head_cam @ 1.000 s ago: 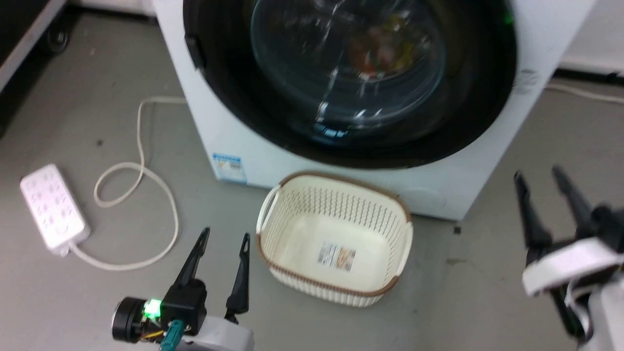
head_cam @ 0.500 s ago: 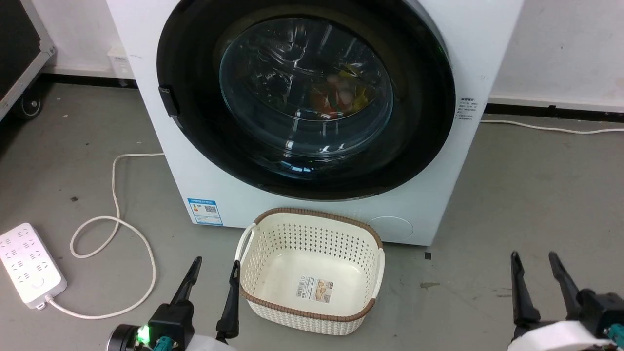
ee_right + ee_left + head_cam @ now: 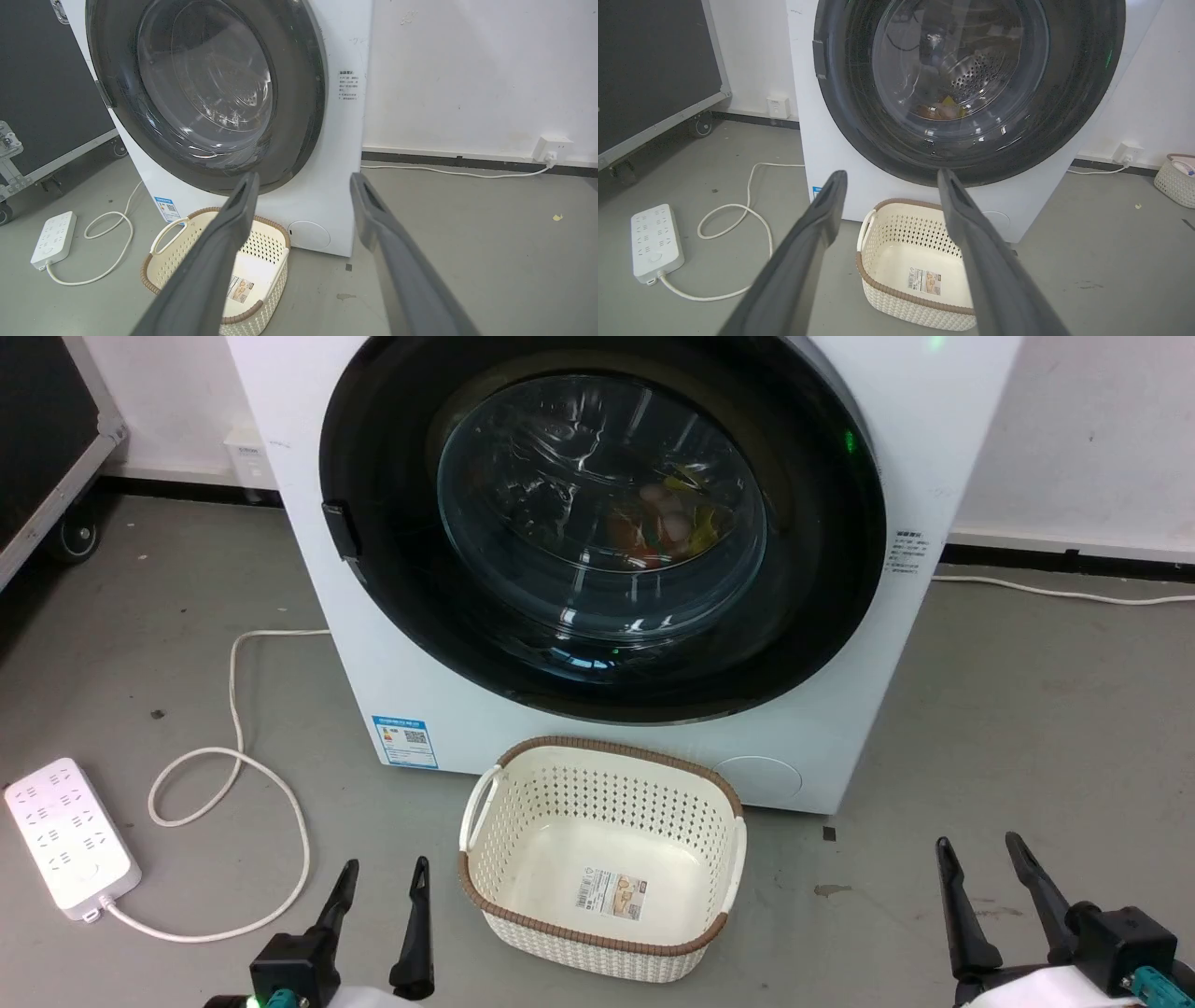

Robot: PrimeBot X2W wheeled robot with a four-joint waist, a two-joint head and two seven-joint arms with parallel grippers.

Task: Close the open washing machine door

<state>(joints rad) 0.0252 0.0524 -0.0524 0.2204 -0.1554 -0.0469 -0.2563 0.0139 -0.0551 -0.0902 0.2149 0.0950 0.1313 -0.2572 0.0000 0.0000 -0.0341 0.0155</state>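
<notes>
I see the washing machine door [image 3: 602,523] flush against the machine, well beyond my left gripper [image 3: 386,863] and right gripper [image 3: 978,840], fingers apart, empty.

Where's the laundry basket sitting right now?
In the head view, the cream basket sits on the floor directly below the washing machine door, between the left gripper and the right gripper.

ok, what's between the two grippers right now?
The basket. In the head view it stands on the floor between the left gripper and the right gripper, nearer the left, with bare floor either side.
</notes>
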